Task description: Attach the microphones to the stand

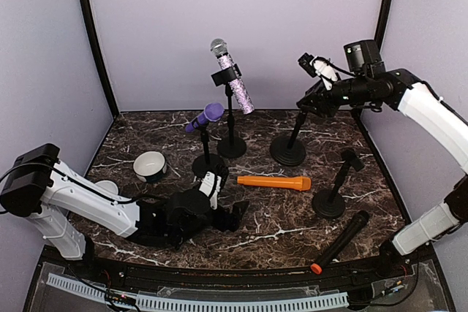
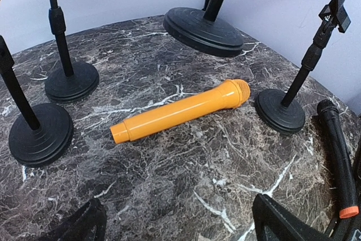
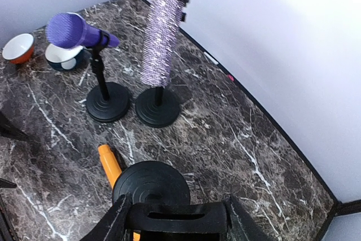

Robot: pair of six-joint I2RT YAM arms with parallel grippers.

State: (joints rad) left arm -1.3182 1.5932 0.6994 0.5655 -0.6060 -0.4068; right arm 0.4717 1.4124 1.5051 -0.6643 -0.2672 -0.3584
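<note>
The glittery lilac microphone (image 1: 234,82) sits clipped in the back stand, as the right wrist view shows (image 3: 159,38). The purple microphone (image 1: 204,117) rests on the stand beside it (image 3: 76,31). The orange microphone (image 1: 274,181) lies flat mid-table (image 2: 180,110). The black microphone with an orange end (image 1: 340,241) lies at the front right (image 2: 338,156). My left gripper (image 1: 227,217) is open and empty, low over the table just short of the orange microphone (image 2: 180,227). My right gripper (image 1: 307,104) is shut on the clip (image 3: 176,218) of the big-based stand (image 1: 287,150).
A short empty stand (image 1: 333,191) stands right of the orange microphone (image 2: 293,94). A white-and-dark bowl (image 1: 150,166) and a second bowl (image 3: 18,48) sit at the left. Walls enclose the table on three sides.
</note>
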